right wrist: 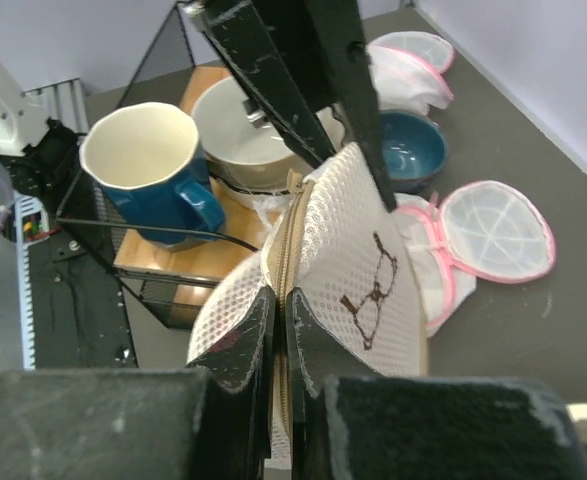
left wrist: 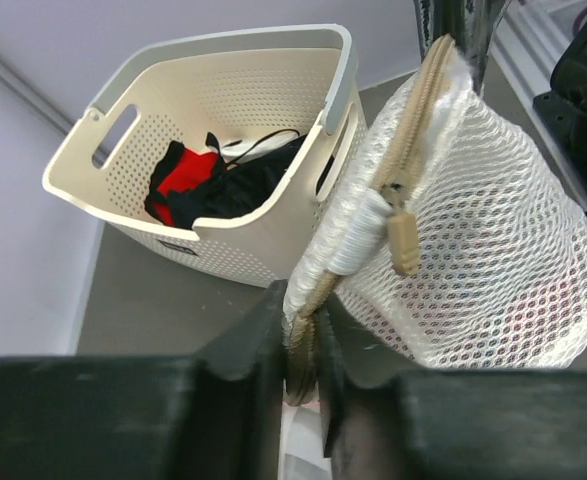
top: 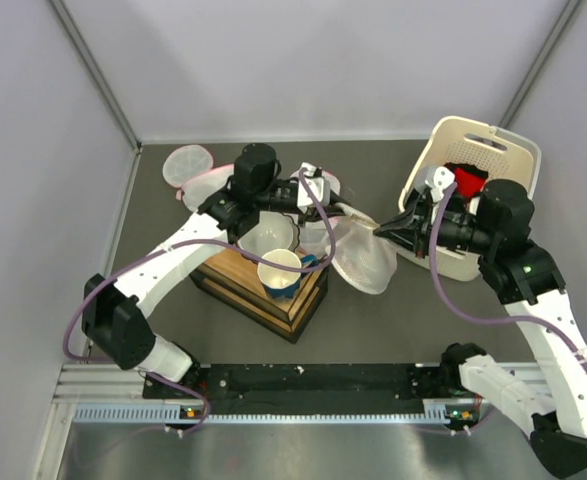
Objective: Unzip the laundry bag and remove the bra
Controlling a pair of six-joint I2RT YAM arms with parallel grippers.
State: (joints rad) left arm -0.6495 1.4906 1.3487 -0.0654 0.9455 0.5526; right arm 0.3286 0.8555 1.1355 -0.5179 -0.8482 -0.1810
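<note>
Beside the basket (left wrist: 253, 100), left gripper (left wrist: 301, 322) and right gripper (right wrist: 281, 308) pinch the laundry bag (left wrist: 493, 230) tightly. Only the left wrist camera shows its zip pull (left wrist: 403, 243).

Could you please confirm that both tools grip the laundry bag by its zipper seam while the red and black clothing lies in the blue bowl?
Not quite: the red and black clothing lies in the cream perforated basket, as the left wrist view shows. The left tool and right tool do grip the laundry bag by its zipper seam.

white laundry bag (top: 361, 256) beside cream basket (top: 478, 133)
</note>
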